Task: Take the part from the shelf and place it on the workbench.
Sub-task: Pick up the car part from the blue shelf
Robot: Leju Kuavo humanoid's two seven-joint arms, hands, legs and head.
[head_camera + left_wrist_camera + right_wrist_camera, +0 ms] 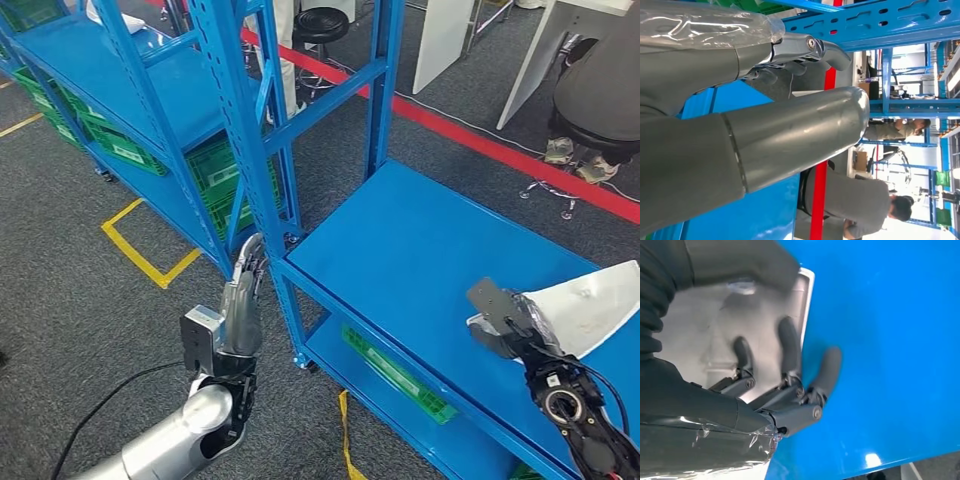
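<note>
Right hand on the part at the blue shelf

The right hand (507, 322) rests on the pale flat part (596, 305) lying on the blue shelf (407, 250), fingers (789, 347) curled over its edge; the left hand (243, 295) hangs empty, fingers together. Green crates (219, 180) sit on lower shelves, contents hidden.
</note>
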